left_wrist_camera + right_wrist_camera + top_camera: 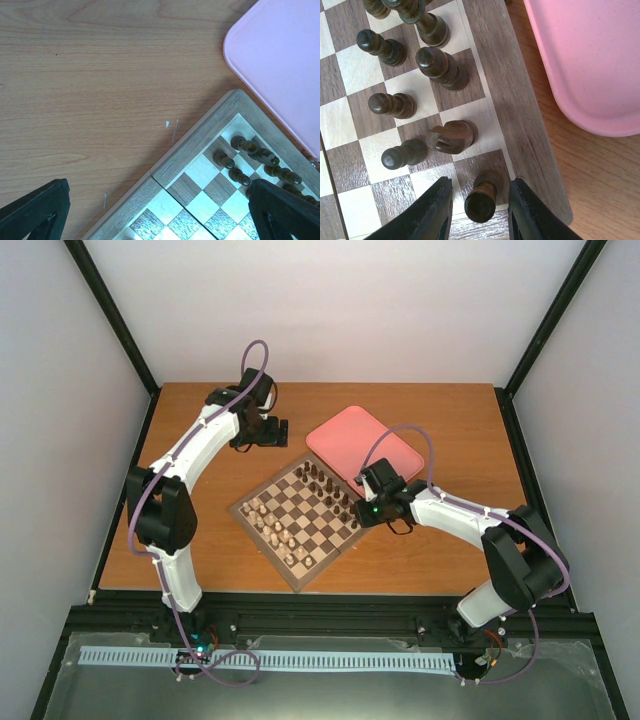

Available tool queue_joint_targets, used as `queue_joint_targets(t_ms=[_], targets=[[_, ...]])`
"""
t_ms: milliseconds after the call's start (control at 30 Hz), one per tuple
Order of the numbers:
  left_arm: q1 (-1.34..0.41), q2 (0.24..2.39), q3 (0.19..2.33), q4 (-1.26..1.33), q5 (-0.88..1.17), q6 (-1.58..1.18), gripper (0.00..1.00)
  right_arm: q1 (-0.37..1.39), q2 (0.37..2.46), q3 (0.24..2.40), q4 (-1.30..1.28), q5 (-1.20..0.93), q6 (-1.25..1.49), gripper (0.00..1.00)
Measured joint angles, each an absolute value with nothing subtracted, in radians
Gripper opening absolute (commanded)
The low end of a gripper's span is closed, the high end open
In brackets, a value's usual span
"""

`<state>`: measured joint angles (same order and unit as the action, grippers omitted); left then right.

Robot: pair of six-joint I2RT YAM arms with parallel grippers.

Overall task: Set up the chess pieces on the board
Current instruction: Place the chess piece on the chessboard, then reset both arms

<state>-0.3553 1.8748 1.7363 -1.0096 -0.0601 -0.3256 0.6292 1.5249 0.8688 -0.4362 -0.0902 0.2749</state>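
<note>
We see the right gripper (480, 186), fingers slightly parted, straddling without clasping a dark chess piece (481, 202) upright on the board (495, 85) at its corner square near the pink tray (590, 60), while the left gripper (159, 192) hangs wide open, empty, above the table (100, 75).

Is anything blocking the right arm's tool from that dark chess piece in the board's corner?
Nothing visible does. The dark piece stands on the board's corner square, directly between the right tool's fingers, with a narrow gap on each side. The knight on the next square is clear of them.
</note>
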Motion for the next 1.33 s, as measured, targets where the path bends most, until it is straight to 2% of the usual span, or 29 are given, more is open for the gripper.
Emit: queue_joint_targets(t_ms=[400,533,600,633,667,900,1333], targets=[[-0.355,1.875,1.736,-1.01,-0.06,-0.326,1.0,0.629,1.489,0.91,-0.491,-0.069,0.278,0.39],[-0.355,1.874,1.736,-1.01,-0.06,-0.326,1.0,0.629,1.457,0.947,-0.531,-0.061,0.277,0.45],[-0.355,1.873,1.736,-1.01,-0.059,-0.326,1.0,0.629,1.445,0.977,-0.558,-0.059,0.277,0.63],[-0.355,1.872,1.734,-1.009,-0.059,-0.326,1.0,0.629,1.44,0.998,-0.573,-0.056,0.276,0.87],[-0.355,1.868,1.732,-1.009,-0.059,-0.326,1.0,0.629,1.437,1.028,-0.594,-0.049,0.272,0.98],[-0.355,1.835,1.729,-1.01,-0.058,-0.325,1.0,0.623,1.462,1.253,-0.693,0.018,0.262,1.0],[-0.355,1.737,1.713,-1.005,-0.082,-0.317,1.0,0.482,1.738,1.549,-0.767,0.036,0.271,1.0]])
